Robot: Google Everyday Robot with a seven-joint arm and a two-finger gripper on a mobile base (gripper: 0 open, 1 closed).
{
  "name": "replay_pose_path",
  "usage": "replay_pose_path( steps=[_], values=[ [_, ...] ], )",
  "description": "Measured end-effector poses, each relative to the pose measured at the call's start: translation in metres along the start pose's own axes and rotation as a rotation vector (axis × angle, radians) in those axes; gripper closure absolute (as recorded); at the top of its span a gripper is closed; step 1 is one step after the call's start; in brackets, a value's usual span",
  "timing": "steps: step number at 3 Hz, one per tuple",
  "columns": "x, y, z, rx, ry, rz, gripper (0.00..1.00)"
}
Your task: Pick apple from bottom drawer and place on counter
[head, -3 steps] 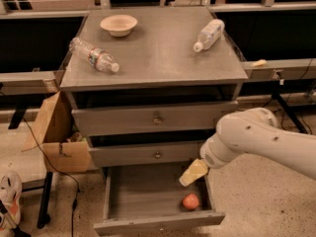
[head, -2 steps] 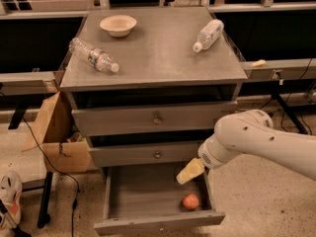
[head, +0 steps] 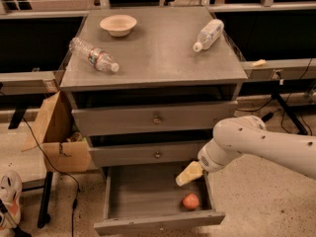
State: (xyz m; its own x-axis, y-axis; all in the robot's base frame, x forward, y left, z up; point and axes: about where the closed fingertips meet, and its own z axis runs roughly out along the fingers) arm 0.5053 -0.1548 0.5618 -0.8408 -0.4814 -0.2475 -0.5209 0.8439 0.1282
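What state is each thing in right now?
Bottom drawer: pulled open.
Apple: lying in that drawer, not held.
Gripper: over the drawer, above the apple, apart from it.
Left bottle: on its side on the counter.
Right bottle: on its side too.
Bowl: upright.

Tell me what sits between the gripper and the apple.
Nothing. The camera view shows only bare floor of the bottom drawer between the gripper, hanging over the open drawer, and the apple near the front panel.
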Motion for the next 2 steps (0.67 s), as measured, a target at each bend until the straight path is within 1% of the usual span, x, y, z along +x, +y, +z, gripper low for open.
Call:
replay_pose_path(
  steps=[1, 2],
  values=[
    [0.034, -0.006, 0.066, -0.067, 0.052, 0.191, 0.00],
    [0.071, -0.004, 0.134, -0.101, 0.047, 0.381, 0.00]
  ],
)
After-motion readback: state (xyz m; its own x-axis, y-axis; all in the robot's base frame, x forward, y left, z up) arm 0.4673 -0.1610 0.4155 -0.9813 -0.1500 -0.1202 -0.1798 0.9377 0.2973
